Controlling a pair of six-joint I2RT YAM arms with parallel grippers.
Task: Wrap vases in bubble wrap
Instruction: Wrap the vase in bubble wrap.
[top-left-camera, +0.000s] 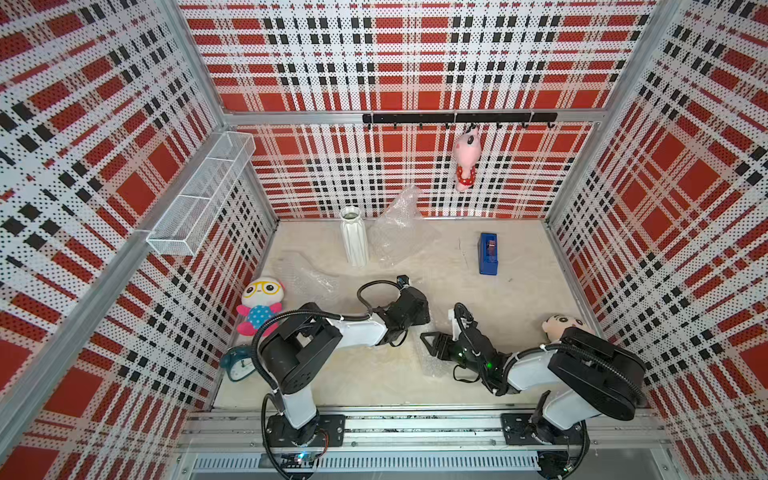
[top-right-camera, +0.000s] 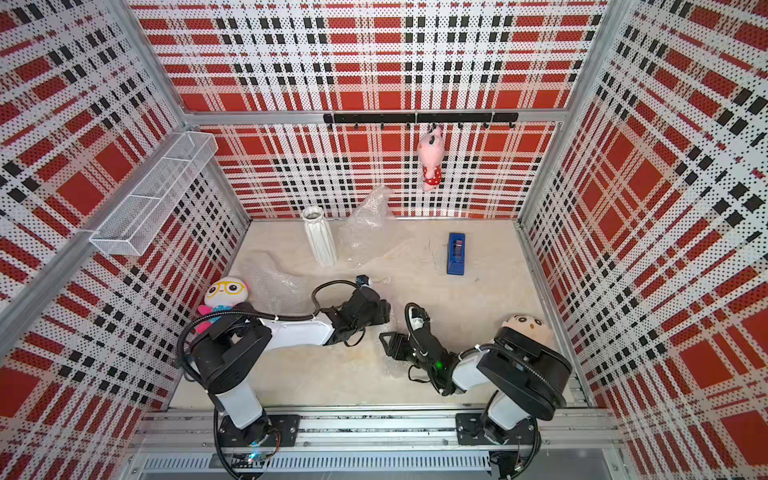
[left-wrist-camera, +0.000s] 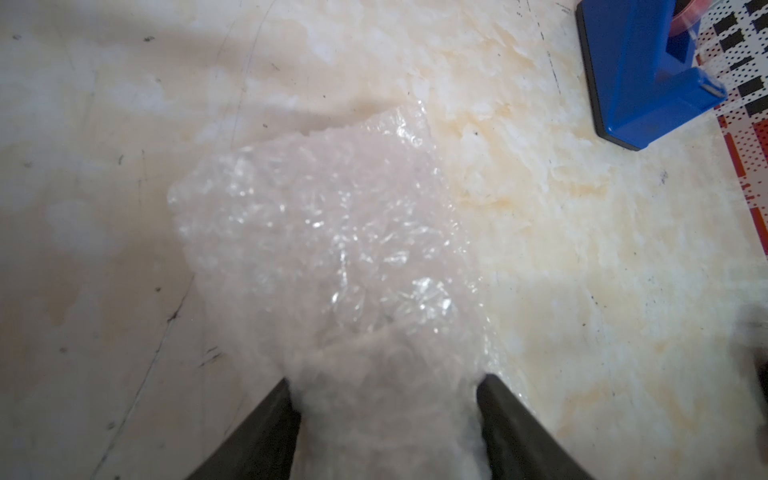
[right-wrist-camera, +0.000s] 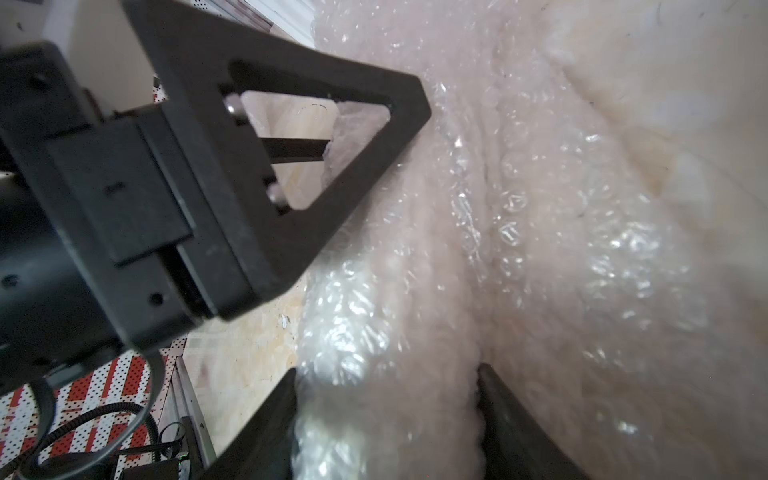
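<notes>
- A crinkly, translucent bubble-wrap bundle (left-wrist-camera: 332, 232) lies on the mottled cream table (left-wrist-camera: 582, 291), towards the middle of its front edge.
- The left gripper (left-wrist-camera: 386, 378) and right gripper (right-wrist-camera: 388, 368) each clamp it, and wrap fills both gaps.
- A tall ribbed white vase (top-left-camera: 354, 239) stands at the back edge.
- What the bundle holds cannot be made out.

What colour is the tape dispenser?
The tape dispenser is blue, clearest in the left wrist view.

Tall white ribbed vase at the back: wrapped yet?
No, in a top view the white ribbed vase stands bare and upright, with a crumpled bubble wrap bundle beside it.
</notes>
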